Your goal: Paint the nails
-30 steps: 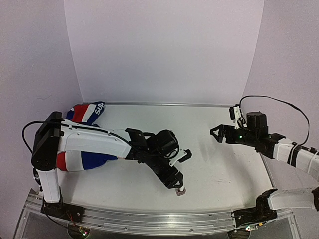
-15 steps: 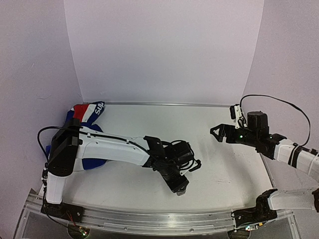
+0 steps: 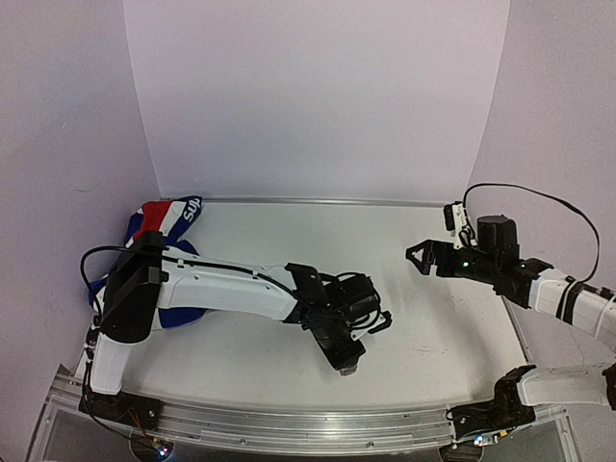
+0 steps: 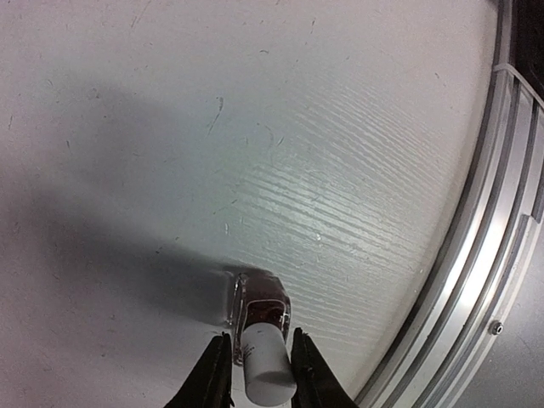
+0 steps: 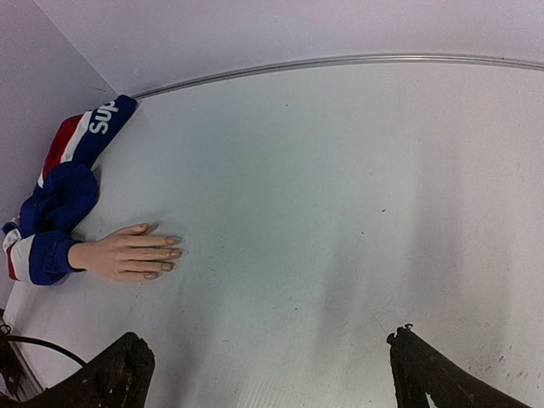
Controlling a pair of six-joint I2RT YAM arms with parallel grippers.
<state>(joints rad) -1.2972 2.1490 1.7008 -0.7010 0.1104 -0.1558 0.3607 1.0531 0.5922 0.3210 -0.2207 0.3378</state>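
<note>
The mannequin hand (image 5: 127,253) lies flat, palm down, at the left in the right wrist view. Its nails (image 5: 172,252) point right, and the striped sleeve (image 5: 59,195) is bunched behind it. From above, only the sleeve (image 3: 168,217) shows; my left arm hides the hand. A small polish bottle (image 4: 259,302) with a white cap stands near the table's front edge. My left gripper (image 4: 260,336) is shut on that cap and covers it in the top view (image 3: 348,362). My right gripper (image 3: 412,256) hangs open and empty over the right side, its fingers (image 5: 119,374) far apart.
An aluminium rail (image 4: 476,272) runs along the table's front edge just beyond the bottle. White walls (image 3: 318,96) enclose the back and sides of the table.
My left arm has reached further right and down, and its jaws have closed from wide open onto the bottle's cap. The right arm has not moved.
</note>
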